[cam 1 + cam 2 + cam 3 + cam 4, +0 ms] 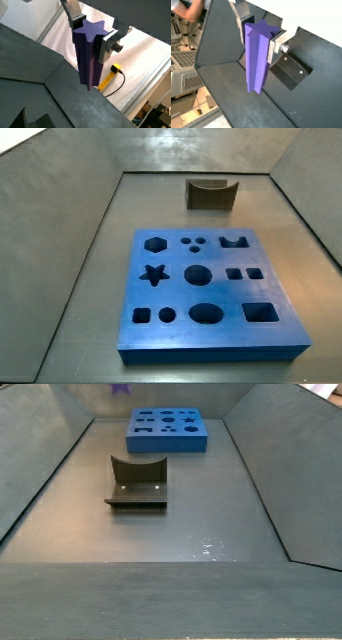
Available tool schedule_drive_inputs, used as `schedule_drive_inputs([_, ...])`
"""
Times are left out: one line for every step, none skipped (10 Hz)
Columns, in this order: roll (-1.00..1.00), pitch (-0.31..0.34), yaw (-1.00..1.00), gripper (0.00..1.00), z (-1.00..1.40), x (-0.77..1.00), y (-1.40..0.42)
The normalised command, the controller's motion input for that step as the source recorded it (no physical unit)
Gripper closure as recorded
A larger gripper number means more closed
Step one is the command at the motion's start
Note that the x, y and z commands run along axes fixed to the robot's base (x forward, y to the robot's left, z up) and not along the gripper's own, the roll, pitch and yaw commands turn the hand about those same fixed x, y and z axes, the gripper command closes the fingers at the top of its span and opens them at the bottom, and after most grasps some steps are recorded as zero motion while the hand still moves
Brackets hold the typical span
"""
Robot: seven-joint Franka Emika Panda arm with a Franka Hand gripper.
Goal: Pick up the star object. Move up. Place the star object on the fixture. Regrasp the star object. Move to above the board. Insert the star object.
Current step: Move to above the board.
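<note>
My gripper (91, 32) is shut on the star object (87, 60), a long purple prism. Its star-shaped end sits between the two silver fingers (106, 45), and the bar sticks out from them at a slant. The other wrist view shows the same grip (258, 31) on the star object (256, 65), high above the dark floor. A small purple tip of the star object (120, 388) shows at the top edge of a side view, beside the board (167, 443). The blue board (201, 340) lies flat with its star cutout (155, 275) empty. The fixture (210, 194) stands bare behind it.
Sloped grey walls enclose the floor on all sides. The dark fixture (138, 482) stands mid-floor in a side view, and it also appears below the held bar (294, 73). A yellow device (112, 75) lies outside the enclosure.
</note>
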Motion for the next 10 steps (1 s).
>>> schedule_drive_inputs([0.02, 0.135, 0.03, 1.00, 0.50, 0.05, -0.05])
schedule_drive_inputs([0.02, 0.142, 0.05, 1.00, 0.33, 0.05, -0.04])
schedule_drive_inputs([-1.00, -0.044, -0.11, 1.00, 0.12, -1.00, -0.97])
schedule_drive_inputs([-1.00, -0.059, -0.10, 1.00, 0.09, -1.00, -0.94])
schedule_drive_inputs([-1.00, -0.080, -0.10, 1.00, 0.09, -1.00, -0.84])
schedule_drive_inputs([-1.00, -0.092, -0.10, 1.00, 0.06, -1.00, -0.77])
schedule_drive_inputs([-1.00, -0.102, -0.10, 1.00, 0.06, -1.00, -0.73])
schedule_drive_inputs([-1.00, -0.109, -0.10, 1.00, 0.06, -0.99, -0.68])
schedule_drive_inputs([-1.00, -0.111, -0.10, 1.00, 0.03, -0.72, -0.44])
schedule_drive_inputs([-1.00, -0.112, -0.11, 1.00, 0.02, -0.36, -0.15])
